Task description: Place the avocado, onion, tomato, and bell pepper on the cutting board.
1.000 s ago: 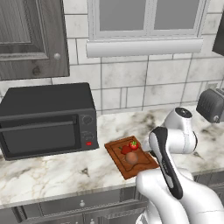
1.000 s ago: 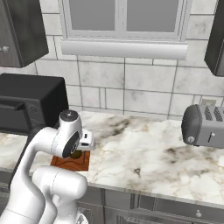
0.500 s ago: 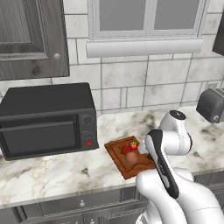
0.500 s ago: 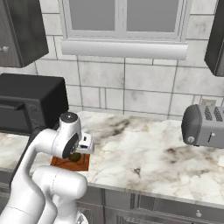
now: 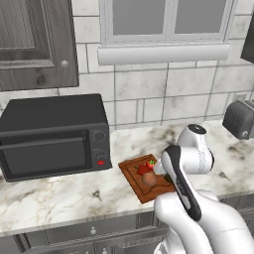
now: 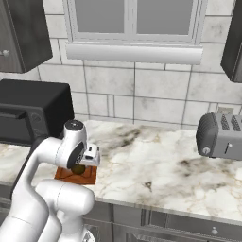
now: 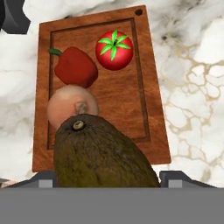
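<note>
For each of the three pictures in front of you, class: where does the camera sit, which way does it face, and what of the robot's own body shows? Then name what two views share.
Left base view: behind the arm, on its left, facing forward and down at the counter; the white arm rises lower right beside the cutting board.
Right base view: behind, on its right; the arm rises lower left, its gripper over the board.
Hand view: on the hand, looking down the fingers past the avocado between them.
Shared: all show the board; left base and hand views share the tomato, onion and bell pepper.

The marble counter (image 5: 69, 198) bears the cutting board (image 7: 131, 94), microwave (image 5: 52, 136) and toaster (image 6: 220, 134).
</note>
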{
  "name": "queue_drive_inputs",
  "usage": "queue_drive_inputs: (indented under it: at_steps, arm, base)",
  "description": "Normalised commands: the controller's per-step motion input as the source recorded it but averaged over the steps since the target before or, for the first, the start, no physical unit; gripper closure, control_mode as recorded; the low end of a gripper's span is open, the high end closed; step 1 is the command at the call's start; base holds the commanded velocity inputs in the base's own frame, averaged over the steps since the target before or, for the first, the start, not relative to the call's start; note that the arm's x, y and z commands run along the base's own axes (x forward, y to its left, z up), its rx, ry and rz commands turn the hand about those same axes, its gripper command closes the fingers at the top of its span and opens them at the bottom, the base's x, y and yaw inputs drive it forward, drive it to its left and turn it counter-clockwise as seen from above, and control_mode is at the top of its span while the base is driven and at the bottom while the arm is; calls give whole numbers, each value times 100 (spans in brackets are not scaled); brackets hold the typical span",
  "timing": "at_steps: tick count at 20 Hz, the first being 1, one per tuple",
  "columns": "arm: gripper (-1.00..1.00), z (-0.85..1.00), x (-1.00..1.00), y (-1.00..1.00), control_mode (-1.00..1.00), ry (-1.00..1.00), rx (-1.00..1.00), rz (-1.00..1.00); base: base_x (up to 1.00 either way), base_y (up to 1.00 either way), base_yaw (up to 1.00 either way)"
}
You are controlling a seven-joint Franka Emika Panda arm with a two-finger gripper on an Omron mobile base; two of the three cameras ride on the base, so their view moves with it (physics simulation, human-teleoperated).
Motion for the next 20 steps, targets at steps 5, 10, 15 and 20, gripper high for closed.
queue_drive_inputs:
  at_steps: [5, 10, 15, 20]
  arm:
    - [100, -32, 12, 0, -100, 0, 0, 0]
    - [100, -27, 25, 0, -100, 0, 0, 0]
    - [100, -40, 26, 0, -100, 0, 0, 0]
    - [100, -55, 13, 0, -100, 0, 0, 0]
  base:
    - [0, 0, 0]
    - [0, 0, 0]
    - [0, 0, 0]
    - [0, 0, 0]
